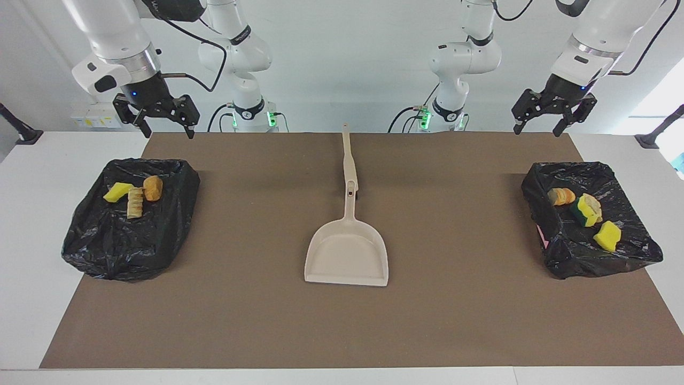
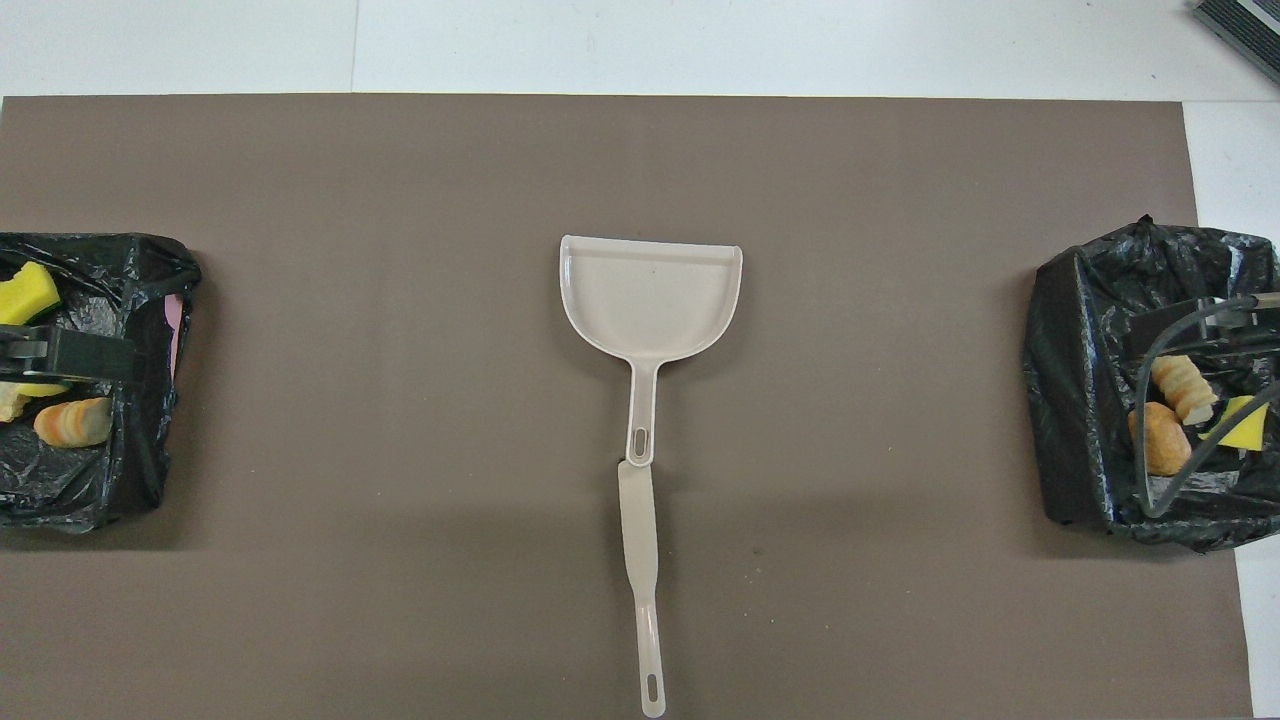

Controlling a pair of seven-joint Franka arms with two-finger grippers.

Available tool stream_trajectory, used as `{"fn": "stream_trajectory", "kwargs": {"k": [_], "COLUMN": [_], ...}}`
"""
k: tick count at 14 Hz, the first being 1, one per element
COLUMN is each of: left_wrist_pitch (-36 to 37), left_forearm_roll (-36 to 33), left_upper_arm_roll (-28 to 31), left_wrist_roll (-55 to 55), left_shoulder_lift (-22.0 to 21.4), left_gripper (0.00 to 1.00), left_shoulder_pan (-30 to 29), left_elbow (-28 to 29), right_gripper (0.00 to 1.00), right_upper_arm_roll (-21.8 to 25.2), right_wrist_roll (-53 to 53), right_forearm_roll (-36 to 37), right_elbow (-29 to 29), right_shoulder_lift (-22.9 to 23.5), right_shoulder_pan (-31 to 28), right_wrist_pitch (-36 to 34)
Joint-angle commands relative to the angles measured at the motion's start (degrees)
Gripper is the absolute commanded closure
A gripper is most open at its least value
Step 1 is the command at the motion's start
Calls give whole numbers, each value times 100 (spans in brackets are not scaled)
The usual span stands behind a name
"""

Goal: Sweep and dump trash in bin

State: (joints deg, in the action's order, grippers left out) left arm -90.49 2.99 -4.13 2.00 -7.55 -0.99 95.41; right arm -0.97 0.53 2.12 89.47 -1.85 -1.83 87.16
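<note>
Both claws raised, fingers spread, holding nothing: left claw (image 1: 553,115), right claw (image 1: 157,115).
Trash (image 1: 134,195) sits in two black-lined bins (image 1: 133,240); dustpan (image 1: 347,251) and brush (image 1: 348,160) lie mid-bench.

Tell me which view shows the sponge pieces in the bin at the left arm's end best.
The facing view: all three pieces lie unobstructed in the bin: an orange one, a yellow-and-green one and a yellow one. In the overhead view the left gripper covers part of them and the frame edge crops that bin.
</note>
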Motion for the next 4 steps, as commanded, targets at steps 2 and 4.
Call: {"fn": "stream_trajectory", "kwargs": {"k": [2, 4], "left_wrist_pitch": [-39, -39], "left_forearm_roll": [-53, -53], "left_upper_arm_roll": [-8, -8], "left_wrist_roll": [-86, -86], "left_shoulder_lift": [-63, -63], "left_gripper": [0, 0], "left_shoulder_pan": [-68, -60], "left_elbow": [12, 12], "right_gripper": [0, 0], "right_upper_arm_roll": [27, 27], "right_wrist_roll": [96, 96], "right_forearm_roll": [-106, -106], "right_elbow": [62, 62], "right_shoulder_lift": [-70, -70], "right_shoulder_pan": [-10, -10], "right_wrist_pitch": [-23, -23]}}
